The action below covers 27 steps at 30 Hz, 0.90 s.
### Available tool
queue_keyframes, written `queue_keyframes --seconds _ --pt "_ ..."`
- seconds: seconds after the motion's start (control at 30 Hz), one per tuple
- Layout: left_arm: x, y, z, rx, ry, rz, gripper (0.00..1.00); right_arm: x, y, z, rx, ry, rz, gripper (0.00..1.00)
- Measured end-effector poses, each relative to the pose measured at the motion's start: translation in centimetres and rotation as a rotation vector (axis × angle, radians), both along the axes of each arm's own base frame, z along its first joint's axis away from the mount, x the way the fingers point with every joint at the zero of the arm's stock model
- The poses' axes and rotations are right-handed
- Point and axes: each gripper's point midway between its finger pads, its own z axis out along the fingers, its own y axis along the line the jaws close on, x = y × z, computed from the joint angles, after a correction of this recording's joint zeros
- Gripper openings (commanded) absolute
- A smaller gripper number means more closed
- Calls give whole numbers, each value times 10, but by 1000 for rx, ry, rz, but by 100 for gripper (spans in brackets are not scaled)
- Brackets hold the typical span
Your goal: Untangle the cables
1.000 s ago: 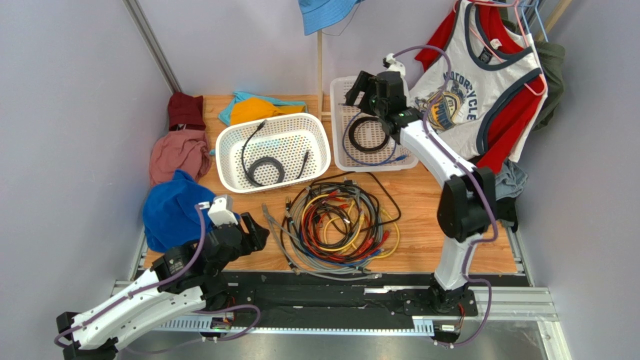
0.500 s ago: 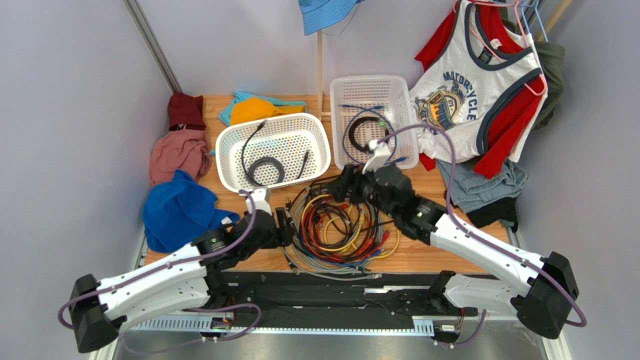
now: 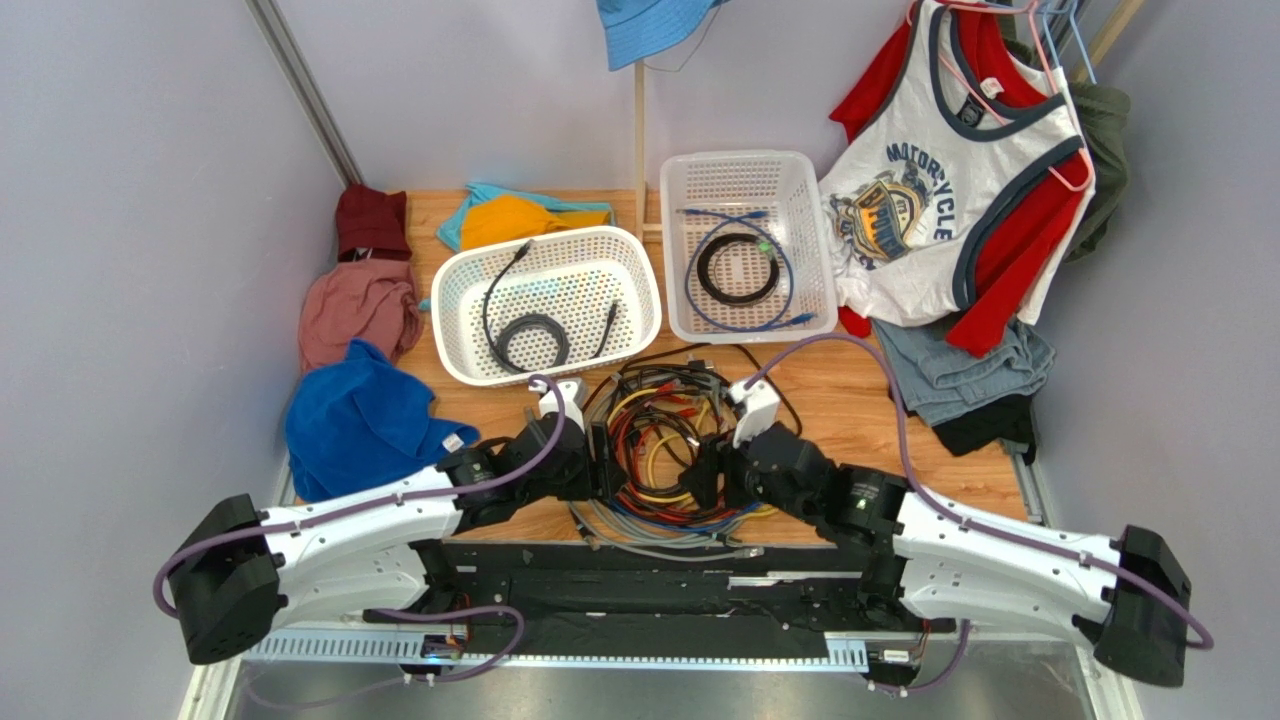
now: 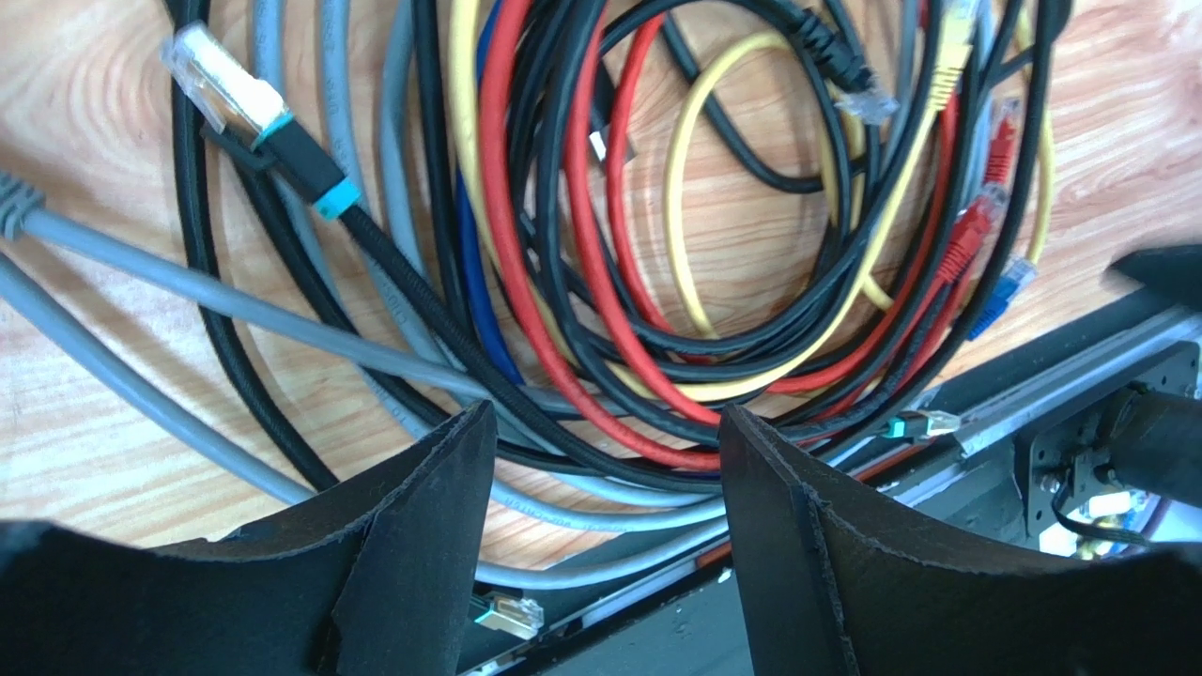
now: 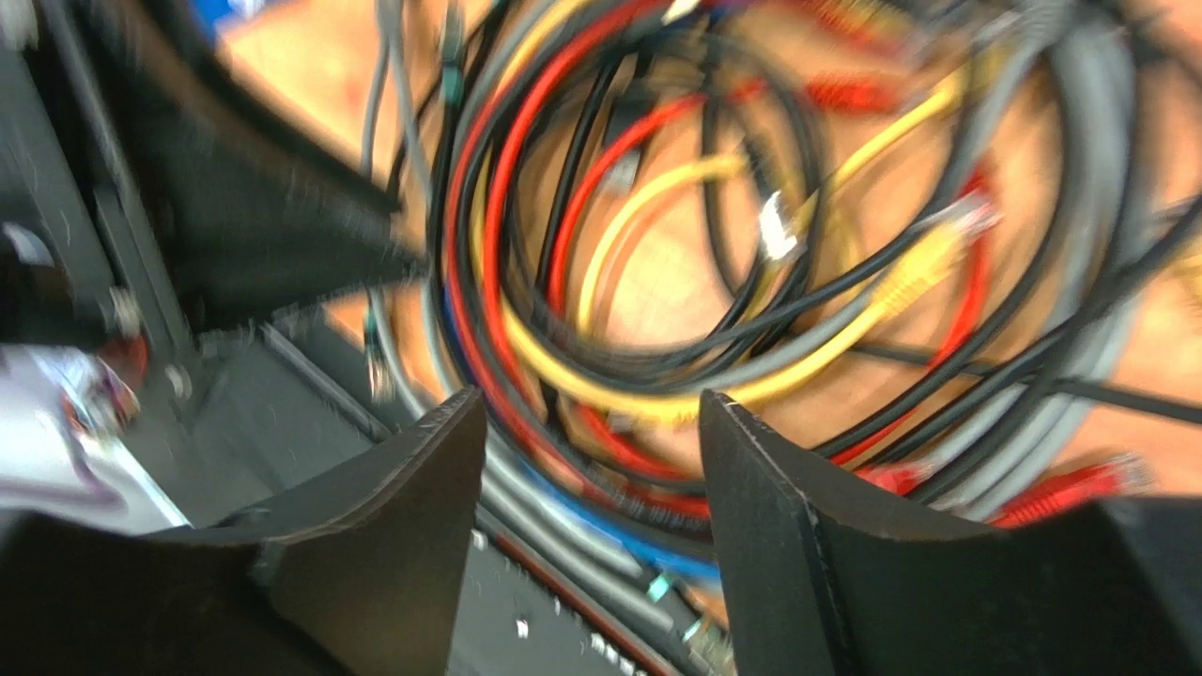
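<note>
Far left at 9 o'clock on the wooden table (image 3: 842, 393) is a blue cloth (image 3: 353, 420), with a pink cloth (image 3: 353, 308) behind it. The left gripper (image 3: 594, 458) reaches in from 8 o'clock and sits at the left rim of the cables (image 3: 672, 428). In its wrist view the left gripper (image 4: 607, 423) has its jaws spread, with black, red and grey strands running across under the gap and nothing pinched. The cables lie mid-table near the front edge, between both grippers, as a loose flat coil. It is roughly round and a bit wider left-to-right, so it has no strong long axis. Grey strands trail off its left side, running about 11 to 5 o'clock toward the front rail. In the left wrist view, a clear plug (image 4: 219, 85) on a black cord points to 10 o'clock, and red plugs (image 4: 974, 233) sit at 3 o'clock. Behind the coil at 11 o'clock is a white basket (image 3: 549, 240) holding a black cord, and at 12 a white tray basket (image 3: 744, 162) holds a black coil and a blue cord. The right gripper (image 3: 703, 483) comes in from 4 o'clock at the coil's near-right edge. Its wrist view is blurred, but the right gripper (image 5: 593, 409) shows jaws apart over yellow and red loops; can't tell if it touches them. At 2 o'clock hangs a tank top (image 3: 939, 180).
</note>
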Motion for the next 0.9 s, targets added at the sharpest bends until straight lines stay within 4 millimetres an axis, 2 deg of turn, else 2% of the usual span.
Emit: queue_keyframes --seconds 0.13,0.27,0.37,0.47,0.63,0.73,0.83,0.87,0.9 --pt "-1 4 -2 -5 11 23 68 -34 14 -24 -119 -2 120 72" --pt "0 14 10 -26 -12 76 68 -57 18 -49 -283 -32 202 75" --pt "1 26 24 -56 -41 128 68 -60 25 -55 -372 -72 224 76" --pt "0 40 36 -96 -73 177 68 -54 34 -62 -452 -103 221 76" --pt "-7 61 34 -120 -81 231 67 -43 41 -80 -579 -131 204 72" --pt "-11 70 27 -110 -70 249 67 -39 43 -93 -659 -136 207 61" --pt "-14 76 22 -93 -60 259 67 -38 44 -99 -706 -138 213 35" --pt "-14 77 21 -90 -59 260 67 -38 44 -100 -712 -138 214 17" --pt "-14 78 21 -86 -59 262 67 -38 44 -99 -714 -139 215 10"
